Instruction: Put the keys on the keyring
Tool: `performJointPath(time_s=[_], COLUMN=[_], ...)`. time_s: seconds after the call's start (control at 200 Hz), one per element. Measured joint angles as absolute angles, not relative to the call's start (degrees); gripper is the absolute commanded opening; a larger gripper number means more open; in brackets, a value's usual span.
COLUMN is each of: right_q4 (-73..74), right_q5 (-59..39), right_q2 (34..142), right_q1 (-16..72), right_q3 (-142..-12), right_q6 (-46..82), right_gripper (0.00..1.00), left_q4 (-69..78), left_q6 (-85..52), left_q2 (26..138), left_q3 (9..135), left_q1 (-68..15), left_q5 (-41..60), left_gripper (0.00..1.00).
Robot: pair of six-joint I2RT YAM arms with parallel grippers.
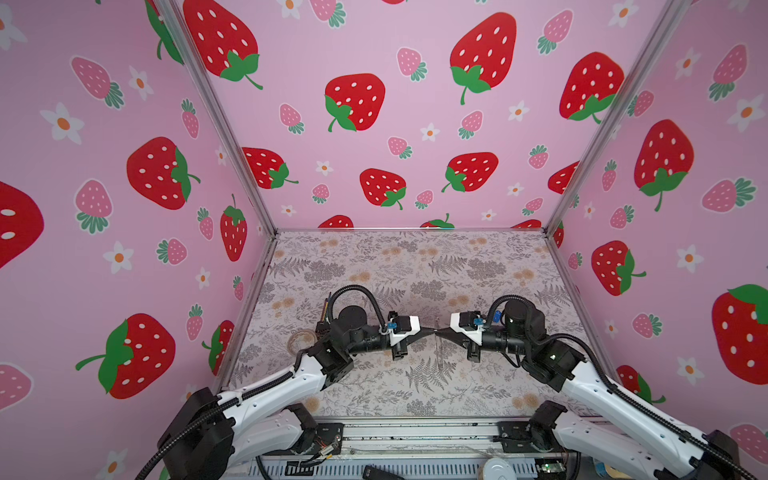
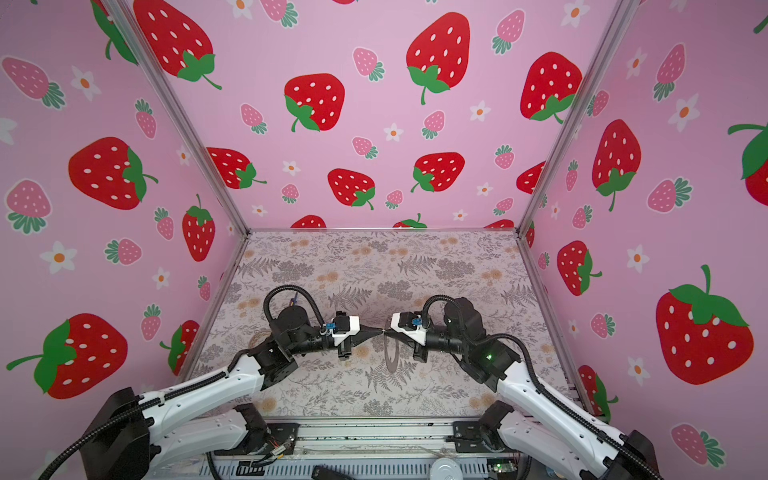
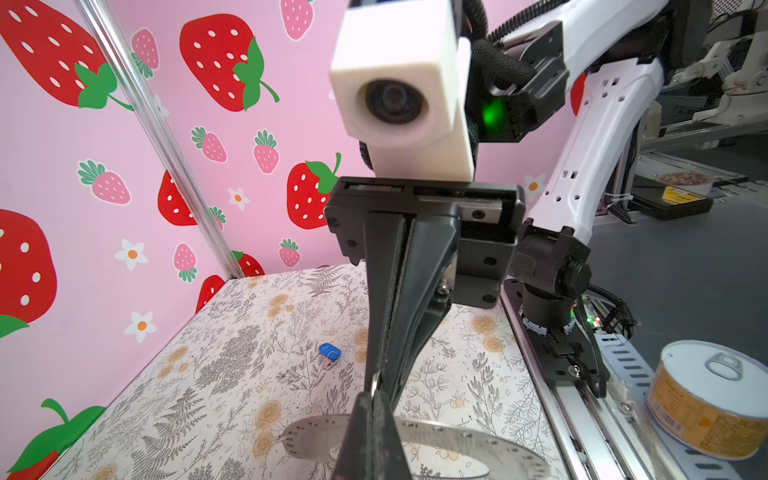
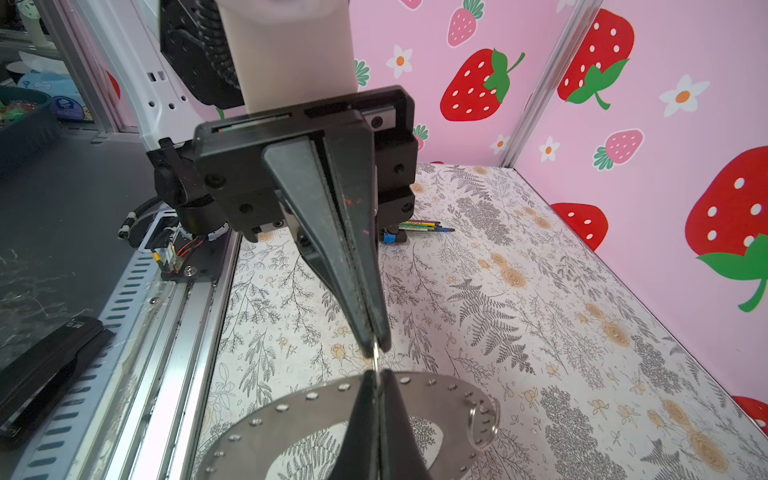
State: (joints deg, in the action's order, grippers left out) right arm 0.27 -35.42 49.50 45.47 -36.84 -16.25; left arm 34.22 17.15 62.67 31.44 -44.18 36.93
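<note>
Left gripper (image 2: 380, 331), from 9 o'clock, and right gripper (image 2: 388, 331), from 3 o'clock, are clamped tip to tip on a silver loop (image 4: 375, 360). The keyring (image 4: 291, 409) hangs beneath.

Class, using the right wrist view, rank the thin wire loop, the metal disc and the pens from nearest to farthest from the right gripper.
1. thin wire loop: pinched at the tips of the right gripper.
2. metal disc: just below those tips.
3. pens: far off, past the left gripper.
</note>
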Motion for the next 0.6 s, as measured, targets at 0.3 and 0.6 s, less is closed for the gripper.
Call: performJointPath(time_s=[0.3,0.6], right_q4=[0.0,1.6], right_q5=[-31.7,-27.6], right_q2=[48.3,46.8], right_q1=[45.5,45.5], right_q3=[-35.6,-33.1], right_q6=[-19.1,-23.7], right_gripper=[0.0,0.0], left_q4=[20.5,11.8], left_q6=[26.1,32.6], left_q2=[55.4,54.8], left_q3=[32.0,33.7], left_q1=[-44.2,-44.3], left_q5=[30.5,24.9], left_gripper=[0.39,0.38])
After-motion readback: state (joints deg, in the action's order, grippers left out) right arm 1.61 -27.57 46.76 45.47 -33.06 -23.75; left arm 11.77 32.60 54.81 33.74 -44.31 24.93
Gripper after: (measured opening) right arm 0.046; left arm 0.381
